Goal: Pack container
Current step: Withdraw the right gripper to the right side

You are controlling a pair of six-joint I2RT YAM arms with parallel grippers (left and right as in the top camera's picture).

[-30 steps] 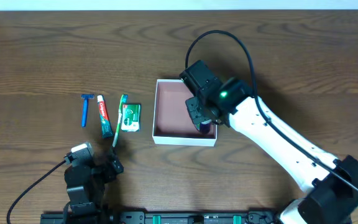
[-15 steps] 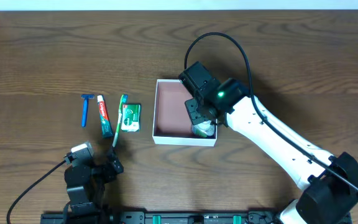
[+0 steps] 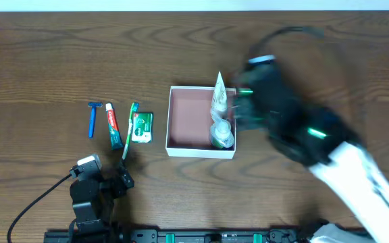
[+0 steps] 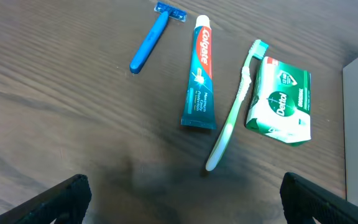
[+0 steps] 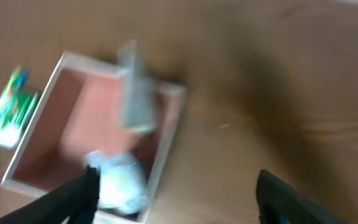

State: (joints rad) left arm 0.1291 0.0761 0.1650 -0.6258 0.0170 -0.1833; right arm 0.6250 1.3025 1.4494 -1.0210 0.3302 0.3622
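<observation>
The container is a square white-walled box with a pinkish-brown inside at the table's middle. A pale, clear-ended tube lies along its right wall. My right gripper is blurred, open and empty, just right of the box. In the right wrist view my right gripper has its jaws wide apart, with the container and the tube at the left. My left gripper rests open near the front edge. In its wrist view it is open and empty.
Left of the box lie a blue razor, a Colgate toothpaste tube, a green toothbrush and a green Dettol soap bar. They also show in the overhead view, with the soap nearest the box.
My right gripper has let go of the pale tube inside the container and pulled away up and to the right, blurring. The tube stays in the box. The left arm has not moved.
</observation>
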